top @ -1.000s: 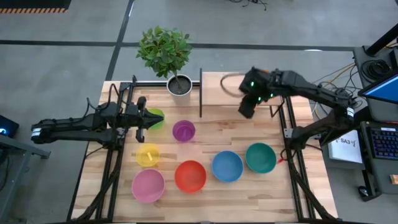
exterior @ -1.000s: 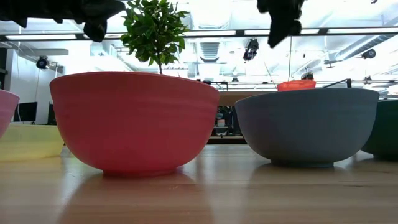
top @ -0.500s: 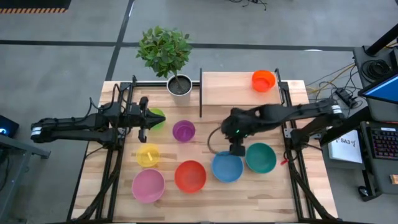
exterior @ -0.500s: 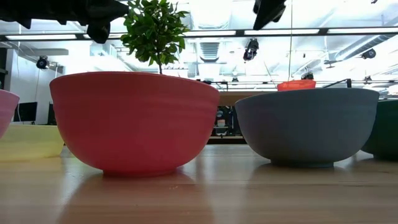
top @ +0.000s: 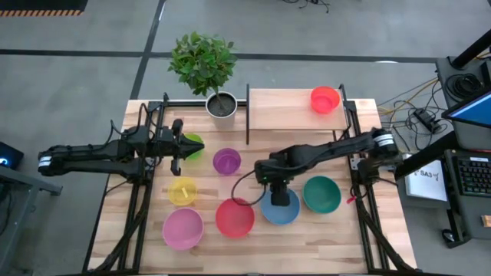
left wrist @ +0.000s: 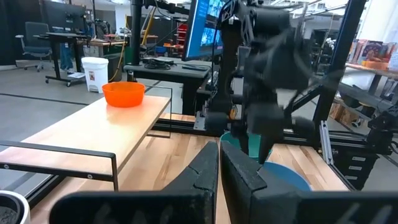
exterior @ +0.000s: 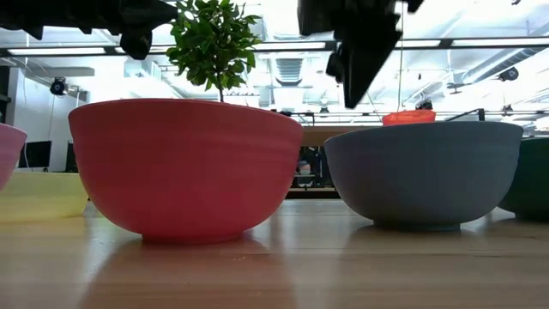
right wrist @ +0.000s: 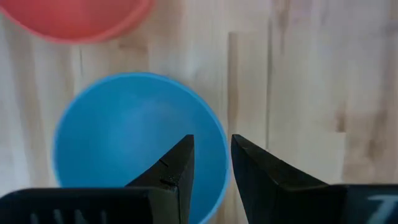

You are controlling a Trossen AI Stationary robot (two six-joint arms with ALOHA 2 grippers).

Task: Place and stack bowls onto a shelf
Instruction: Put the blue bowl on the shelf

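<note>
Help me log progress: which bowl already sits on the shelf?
The orange bowl, alone at the right end of the shelf. The other seven bowls rest on the tabletop, including the blue bowl below the right gripper.

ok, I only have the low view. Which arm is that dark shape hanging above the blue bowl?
Observer: The right arm. From above, its jaws sit over the blue bowl, on the side facing the shelf.
Operator: Jaws holding anything?
Observer: No. The right wrist view shows them apart above the blue rim, with nothing between them.
Operator: And the left?
Observer: It waits beside the lime green bowl, jaws shut.
</note>
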